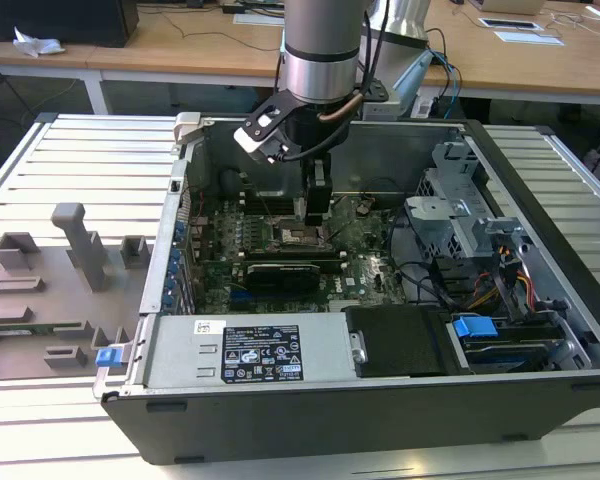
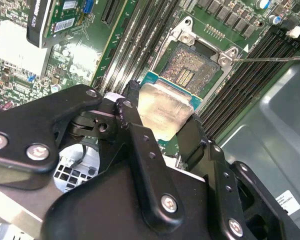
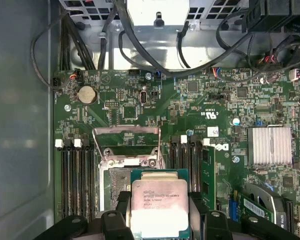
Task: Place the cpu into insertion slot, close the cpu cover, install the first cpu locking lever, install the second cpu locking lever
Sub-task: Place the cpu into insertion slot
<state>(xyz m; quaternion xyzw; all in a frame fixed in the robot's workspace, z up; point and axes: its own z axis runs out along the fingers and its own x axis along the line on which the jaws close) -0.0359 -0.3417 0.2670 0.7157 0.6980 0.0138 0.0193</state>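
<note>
End effector point(image 3: 160, 222) clamped on cpu point(image 3: 160, 205) edges, chip level. Slot point(image 3: 117, 189) directly beneath, partly uncovered, offset slightly toward raised cover point(image 3: 126, 142). Seating judged incomplete; contact unclear.

Bright, even room light from overhead in the exterior view, nothing harsh. Noticeably dimmer down inside the computer case point(image 1: 280, 420), with shade under the arm point(image 1: 320, 40) falling across the motherboard point(image 1: 370, 270). Soft sheen on the arm's silver sleeve. In the first wrist view, strong glare off the cpu point(image 2: 165, 112) point(image 3: 159, 207) lid, nearly washed white in spots. Same blown-out look on the heatsink point(image 3: 270, 145) in the first wrist view. Dull highlights on the black gripper point(image 2: 162, 120) links, deep shadow between them.
</note>
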